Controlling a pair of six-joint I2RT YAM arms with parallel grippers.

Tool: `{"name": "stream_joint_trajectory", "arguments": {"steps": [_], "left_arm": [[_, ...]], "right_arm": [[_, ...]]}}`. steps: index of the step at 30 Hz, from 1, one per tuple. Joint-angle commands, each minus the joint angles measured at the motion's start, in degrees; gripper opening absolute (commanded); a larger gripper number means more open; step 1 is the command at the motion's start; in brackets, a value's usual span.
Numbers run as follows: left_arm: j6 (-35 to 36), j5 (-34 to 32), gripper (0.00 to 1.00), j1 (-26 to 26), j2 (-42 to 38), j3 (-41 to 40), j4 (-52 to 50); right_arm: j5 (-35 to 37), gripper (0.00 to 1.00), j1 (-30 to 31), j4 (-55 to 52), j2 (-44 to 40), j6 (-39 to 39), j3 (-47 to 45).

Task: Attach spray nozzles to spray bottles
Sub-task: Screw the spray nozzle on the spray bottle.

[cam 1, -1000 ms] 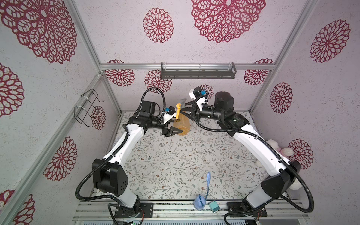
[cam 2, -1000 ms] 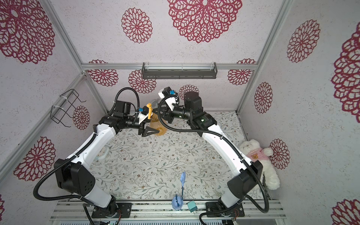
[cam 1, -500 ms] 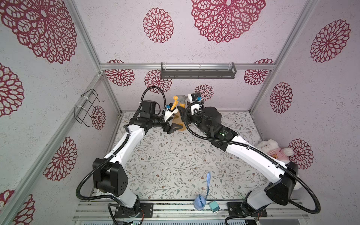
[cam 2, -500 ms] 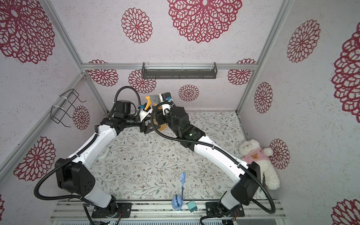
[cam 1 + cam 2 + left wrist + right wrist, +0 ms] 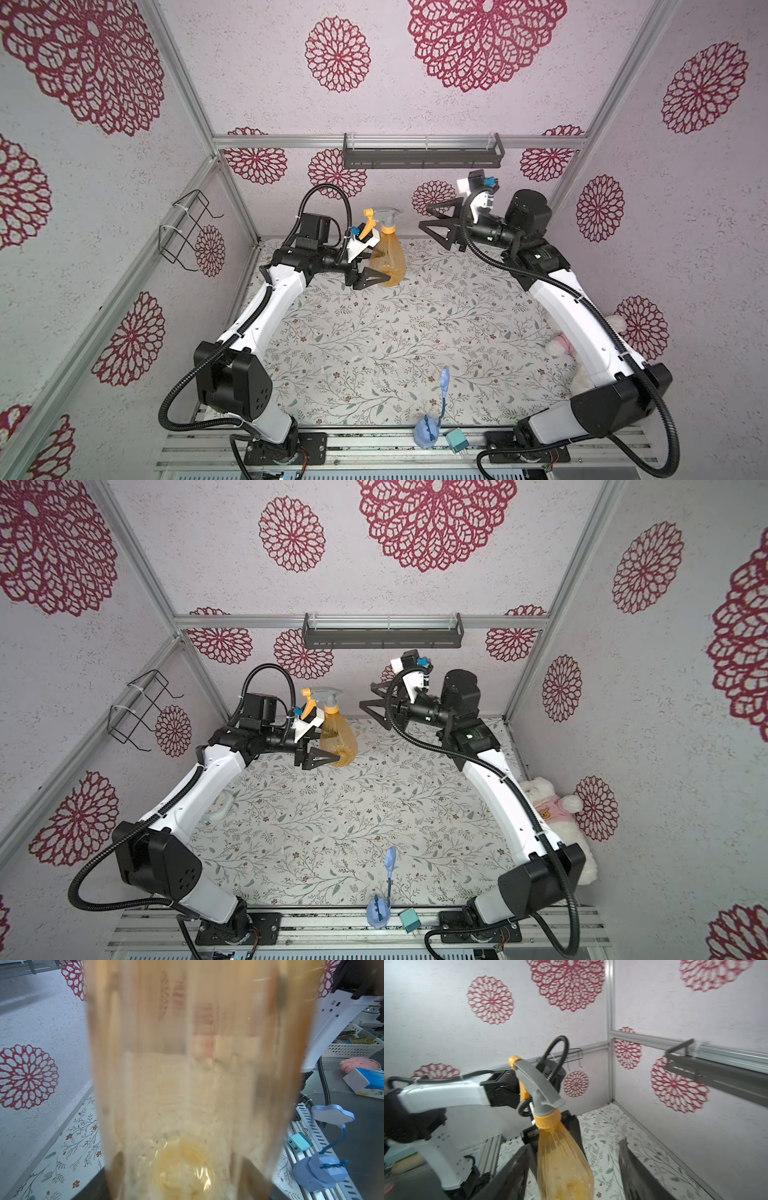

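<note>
Held upright in the air well above the back of the table cloth (image 5: 374,340), the spray bottle (image 5: 388,259) carries the spray nozzle (image 5: 384,216) on its neck, with the orange collar (image 5: 545,1120) sitting down over the mouth. Whether the collar is threaded fully home cannot be told.

The bottle looks thin-walled and nearly empty — light, likely to dent under a hard squeeze, and smooth enough on its rounded flanks to spin in a loose pinch. Its wide lower body is the sensible place to hold it, since the taper above would let it slip downward. The nozzle is the stiffer part. For any further turning the collar is the place to take hold — the grey head or the orange trigger would lever the light bottle over or work the pump.

The left gripper (image 5: 380,274) is pinching that lower body from the side, one dark finger showing across the front. In the left wrist view the spray bottle (image 5: 193,1076) fills the frame. The right gripper (image 5: 423,218) hangs well apart on the bottle's other side at about nozzle height, its jaws spread and empty, pointing toward the head.

Farther out, a pale blue object (image 5: 428,430) lies at the front edge and a plush toy (image 5: 552,808) sits against the side wall, both well apart from the bottle.
</note>
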Motion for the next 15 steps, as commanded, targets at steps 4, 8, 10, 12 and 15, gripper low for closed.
{"name": "stream_joint_trajectory", "arguments": {"steps": [4, 8, 10, 12, 15], "left_arm": [[4.33, 2.68, 0.0, -0.25, -1.05, 1.51, -3.86], [5.09, 3.24, 0.0, -0.29, -0.84, 1.65, -4.59], [5.65, 3.37, 0.0, -0.49, -0.47, 1.87, -5.21], [6.27, 3.37, 0.0, -0.67, -0.06, 2.3, -6.14], [7.11, 3.59, 0.0, -0.86, 0.35, 2.9, -7.38]], "right_arm": [[-11.66, 0.66, 4.47, -4.78, 5.94, -3.74, 8.21], [-10.91, 0.66, 5.41, -5.07, 7.48, -3.92, 9.92], [-10.9, 0.66, 5.83, -4.37, 7.92, -3.4, 10.47], [-11.11, 0.64, 6.12, -4.3, 8.36, -3.12, 11.19], [-11.52, 0.61, 6.73, -4.37, 8.84, -3.07, 11.83]]}}
